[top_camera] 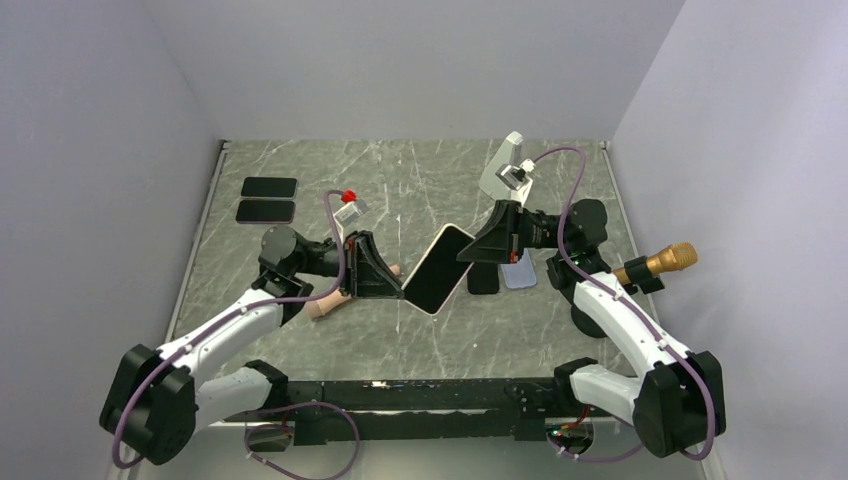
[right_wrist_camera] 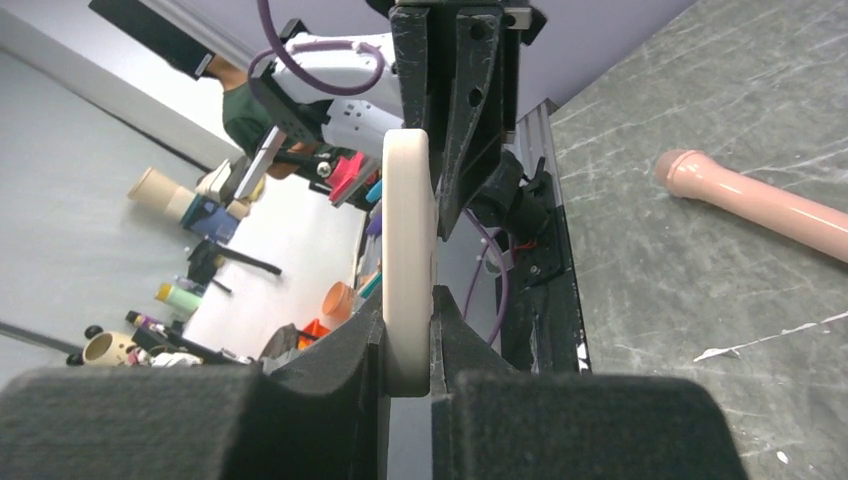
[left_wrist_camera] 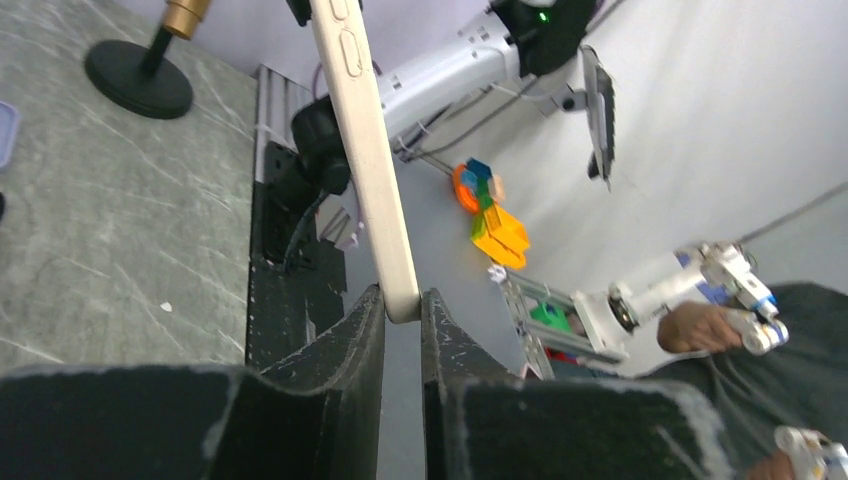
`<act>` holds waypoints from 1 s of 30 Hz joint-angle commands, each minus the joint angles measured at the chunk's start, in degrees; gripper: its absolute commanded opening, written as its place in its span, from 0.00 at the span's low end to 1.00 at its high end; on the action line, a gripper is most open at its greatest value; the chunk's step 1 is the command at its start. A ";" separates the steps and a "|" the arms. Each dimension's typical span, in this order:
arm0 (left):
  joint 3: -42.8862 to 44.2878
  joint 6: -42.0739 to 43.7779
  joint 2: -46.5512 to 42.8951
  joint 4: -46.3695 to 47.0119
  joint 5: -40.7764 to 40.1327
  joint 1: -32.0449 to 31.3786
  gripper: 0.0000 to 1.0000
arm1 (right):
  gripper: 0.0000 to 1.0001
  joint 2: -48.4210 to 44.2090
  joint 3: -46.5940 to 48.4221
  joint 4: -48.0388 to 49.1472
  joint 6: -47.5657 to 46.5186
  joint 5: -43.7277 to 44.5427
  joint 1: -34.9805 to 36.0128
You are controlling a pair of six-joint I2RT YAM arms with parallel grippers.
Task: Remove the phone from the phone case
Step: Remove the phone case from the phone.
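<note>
The phone [top_camera: 440,270], in its cream case [right_wrist_camera: 408,250], hangs above the table [top_camera: 400,180]. The left fingers [left_wrist_camera: 340,370] clench its near corner and the right fingers [right_wrist_camera: 340,360] its far end. Grips this shallow could slip under a pull and drop it.

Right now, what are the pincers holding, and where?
Both hold the cased phone, one at each end: the left pincer on its near-left end, the right pincer on its far-right end.
</note>
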 commanded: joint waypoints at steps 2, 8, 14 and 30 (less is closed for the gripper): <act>1.19 -8.80 6.28 25.48 5.50 0.44 0.00 | 0.00 -0.68 3.36 5.42 3.95 -0.14 4.89; 2.57 -15.46 12.37 43.60 6.11 0.59 0.00 | 0.00 3.62 4.44 11.87 12.87 2.26 7.61; 4.13 9.42 6.33 17.25 5.61 0.64 0.00 | 0.00 11.05 6.03 27.08 29.22 2.85 8.66; 16.71 46.59 3.57 -40.82 -12.51 1.64 0.00 | 0.00 19.93 9.26 54.35 50.93 6.24 10.87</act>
